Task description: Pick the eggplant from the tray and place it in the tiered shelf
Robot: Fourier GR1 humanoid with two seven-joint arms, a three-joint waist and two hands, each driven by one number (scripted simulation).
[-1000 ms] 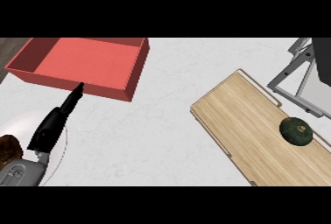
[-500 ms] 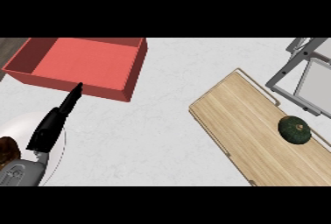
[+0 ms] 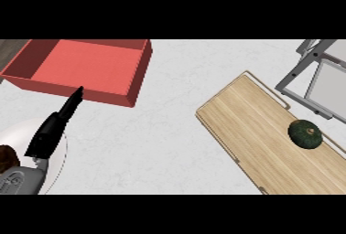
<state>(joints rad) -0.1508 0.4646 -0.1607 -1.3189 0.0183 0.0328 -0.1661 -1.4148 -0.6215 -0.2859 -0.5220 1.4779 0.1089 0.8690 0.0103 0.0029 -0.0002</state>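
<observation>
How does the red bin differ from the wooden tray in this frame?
The red bin has tall walls and a box shape; the wooden tray is flat with a low rim. The bin sits at the upper left near the left robot hand, the tray lies diagonally at the right. The bin looks empty, while the tray carries the dark green eggplant. Both rest on the pale counter.

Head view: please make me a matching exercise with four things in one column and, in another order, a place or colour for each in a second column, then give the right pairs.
Things:
1. eggplant
2. red box
3. tiered shelf
4. left robot hand

Places or colours:
A. grey frame at the upper right edge
B. dark green and round, on the wooden tray
C. black, fingers straight, at the lower left
D. open container at the upper left

Pairs: 1-B, 2-D, 3-A, 4-C
</observation>
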